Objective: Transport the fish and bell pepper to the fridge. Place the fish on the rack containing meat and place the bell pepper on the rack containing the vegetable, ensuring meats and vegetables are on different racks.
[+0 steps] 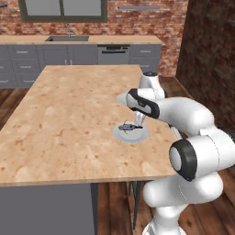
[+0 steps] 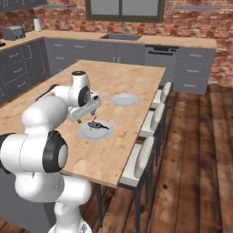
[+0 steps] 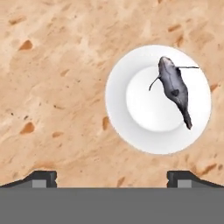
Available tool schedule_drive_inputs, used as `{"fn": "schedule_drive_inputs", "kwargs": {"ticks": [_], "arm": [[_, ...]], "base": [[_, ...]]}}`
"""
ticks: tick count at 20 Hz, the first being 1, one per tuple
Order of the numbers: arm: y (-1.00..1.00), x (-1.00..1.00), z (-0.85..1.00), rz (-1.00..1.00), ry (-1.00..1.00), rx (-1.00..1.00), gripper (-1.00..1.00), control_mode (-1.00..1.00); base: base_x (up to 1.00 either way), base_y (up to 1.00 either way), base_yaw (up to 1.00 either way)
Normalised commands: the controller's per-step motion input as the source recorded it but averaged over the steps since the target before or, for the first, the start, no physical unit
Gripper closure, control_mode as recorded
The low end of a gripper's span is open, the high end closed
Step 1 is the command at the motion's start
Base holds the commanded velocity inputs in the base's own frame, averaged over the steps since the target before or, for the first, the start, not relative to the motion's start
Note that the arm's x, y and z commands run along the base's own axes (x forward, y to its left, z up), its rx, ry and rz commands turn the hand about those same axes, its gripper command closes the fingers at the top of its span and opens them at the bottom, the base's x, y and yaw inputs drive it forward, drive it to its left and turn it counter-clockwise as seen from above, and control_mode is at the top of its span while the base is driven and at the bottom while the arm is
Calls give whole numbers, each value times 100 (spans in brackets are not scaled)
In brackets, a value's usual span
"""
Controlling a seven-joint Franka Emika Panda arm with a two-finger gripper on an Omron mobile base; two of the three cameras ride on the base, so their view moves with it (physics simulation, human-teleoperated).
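Observation:
The fish (image 3: 175, 87), slim and dark grey, lies on a white plate (image 3: 131, 127) on the wooden island counter. It also shows on that plate in the left base view (image 1: 128, 127) and the right base view (image 2: 99, 125). My gripper (image 3: 111, 180) hangs open above the counter, a little to one side of the plate, with nothing between its fingertips (image 3: 41, 178). From the base cameras the gripper (image 1: 138, 120) (image 2: 81, 120) is just above the plate's edge. The bell pepper and the fridge are out of view.
A second white plate (image 2: 124, 99) sits bare farther along the counter. Stools (image 2: 152, 120) line the island's right side. Grey cabinets with a sink (image 2: 120, 36) run along the brick back wall, and a toaster (image 2: 13, 32) stands at the far left.

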Motion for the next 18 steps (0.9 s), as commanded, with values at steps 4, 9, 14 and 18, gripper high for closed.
{"fn": "schedule_drive_inputs", "kwargs": {"ticks": [4, 9, 14, 18], "arm": [[0, 58, -28, 22, 10, -9, -100, -100], [0, 60, -28, 7, 0, -12, -100, -100], [0, 68, -37, 18, 0, 0, -100, -100], [0, 32, -24, 13, 0, 0, -100, -100]], "base": [[0, 0, 0], [0, 0, 0], [0, 0, 0], [0, 0, 0]]}}
